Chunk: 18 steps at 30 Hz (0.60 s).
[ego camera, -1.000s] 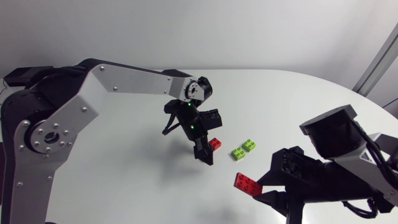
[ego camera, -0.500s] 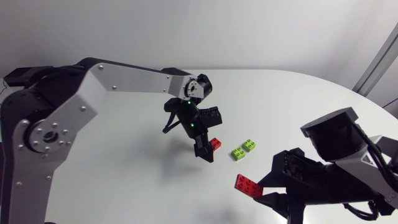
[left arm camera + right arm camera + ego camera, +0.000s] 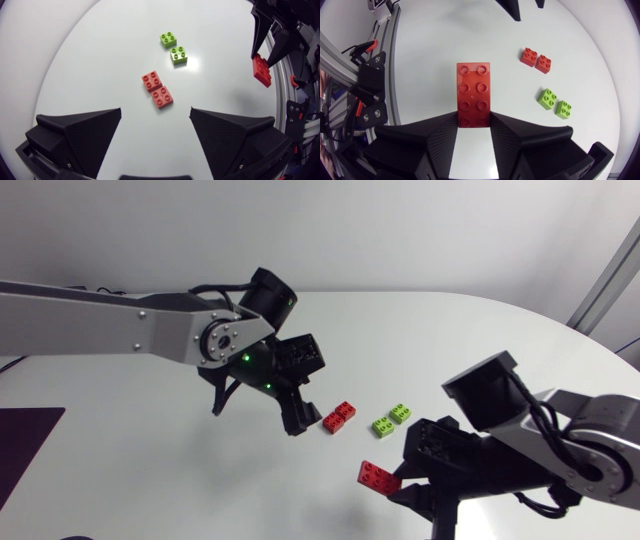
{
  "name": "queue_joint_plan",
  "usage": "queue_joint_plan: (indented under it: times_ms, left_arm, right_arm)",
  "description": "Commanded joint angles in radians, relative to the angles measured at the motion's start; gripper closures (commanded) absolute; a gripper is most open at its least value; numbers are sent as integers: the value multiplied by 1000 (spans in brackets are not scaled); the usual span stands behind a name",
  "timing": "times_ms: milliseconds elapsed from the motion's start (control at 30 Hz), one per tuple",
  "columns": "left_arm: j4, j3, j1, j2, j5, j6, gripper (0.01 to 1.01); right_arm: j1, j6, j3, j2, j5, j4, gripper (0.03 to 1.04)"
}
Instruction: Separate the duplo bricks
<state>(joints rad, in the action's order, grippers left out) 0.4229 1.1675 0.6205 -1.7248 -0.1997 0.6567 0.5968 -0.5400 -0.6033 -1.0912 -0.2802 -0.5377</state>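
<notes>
Two small red bricks lie side by side on the white table, just right of my left gripper. In the left wrist view they sit ahead of that gripper, whose fingers stand wide open with nothing between them. Two small green bricks lie a little farther right. My right gripper is shut on one end of a long red brick, held just above the table near its front. The right gripper clamps the brick from both sides.
The white table spreads wide to the left and behind the bricks. Its curved edge runs along the back right. In the right wrist view the small red bricks and green bricks lie to the right of the held brick.
My left gripper has opened wide and drawn back to the left, leaving the small red bricks on the table. My right arm has shifted left with the long red brick.
</notes>
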Motion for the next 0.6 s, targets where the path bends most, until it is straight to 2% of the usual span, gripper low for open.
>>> queue_joint_plan:
  times_ms: [0,200,333,567]
  left_arm:
    - [-24,-85,-19,48,20,-23,57]
    - [-26,-158,-91,154,20,-17,57]
    - [-26,-203,-142,211,20,-8,57]
    - [-26,-262,-197,277,19,3,57]
  right_arm:
    - [26,28,-58,-88,4,31,675]
    - [110,48,-159,-309,50,88,675]
    - [118,37,-216,-443,58,116,674]
    - [139,23,-311,-576,75,117,674]
